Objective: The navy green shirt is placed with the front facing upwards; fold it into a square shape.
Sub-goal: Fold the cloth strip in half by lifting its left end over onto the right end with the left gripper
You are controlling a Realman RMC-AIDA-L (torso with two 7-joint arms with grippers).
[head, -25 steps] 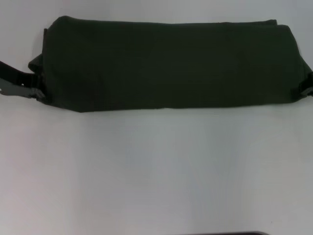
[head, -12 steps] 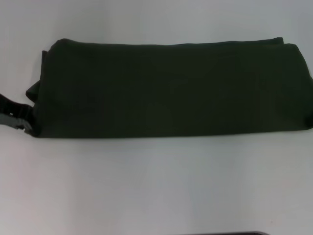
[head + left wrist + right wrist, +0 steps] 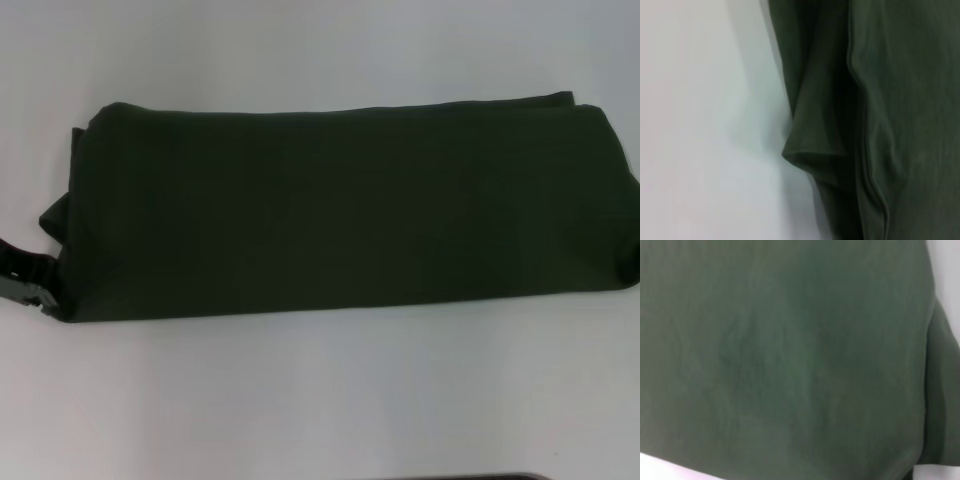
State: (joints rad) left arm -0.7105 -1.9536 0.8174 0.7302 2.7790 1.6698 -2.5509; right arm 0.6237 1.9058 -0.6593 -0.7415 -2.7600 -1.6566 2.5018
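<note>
I see the shirt as a long folded band across the worktop. Left gripper at its left end, right gripper just showing at its right end; both jaws nearly shut on the cloth. I'd fold ends inward evenly, edges aligned.

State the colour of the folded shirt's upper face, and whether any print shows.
Plain dark olive green; no print shows on the navy green shirt. The head view shows it best.

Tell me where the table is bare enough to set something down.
The widest bare patch of the table lies between the shirt and the near edge. A narrower strip runs behind the shirt. It is tight at the shirt's left end, where the left end effector sits against the cloth; the right end runs off view.
</note>
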